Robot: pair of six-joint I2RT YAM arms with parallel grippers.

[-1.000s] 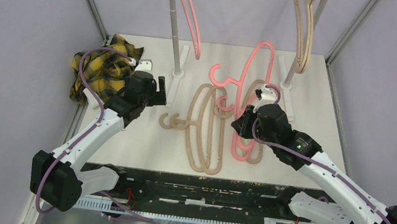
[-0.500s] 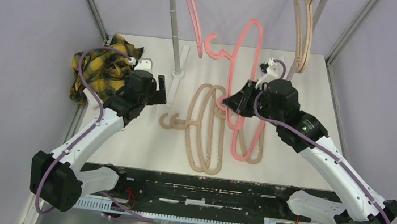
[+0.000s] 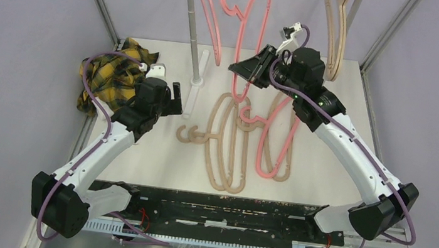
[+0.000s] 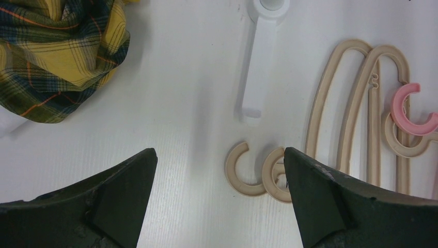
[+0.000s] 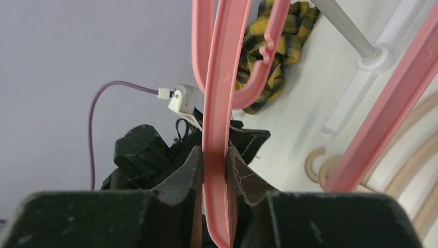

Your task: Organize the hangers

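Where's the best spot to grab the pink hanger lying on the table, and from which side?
Grip its long right-hand bar, coming straight down from above. The pink hanger lies flat, and that bar crosses over a beige hanger, like its hook.

Passable: bare counter (image 4: 170, 103) between plaid cloth (image 4: 57, 46) and beige hangers (image 4: 361, 103). In the way there: white stand foot (image 4: 257, 62), lying lengthwise.

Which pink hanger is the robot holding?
Find the right gripper, high over the back of the white table. The held pink hanger is pinched in it. Nothing grips the hung pink hanger by the grey pole or the flat pink hanger on the table.
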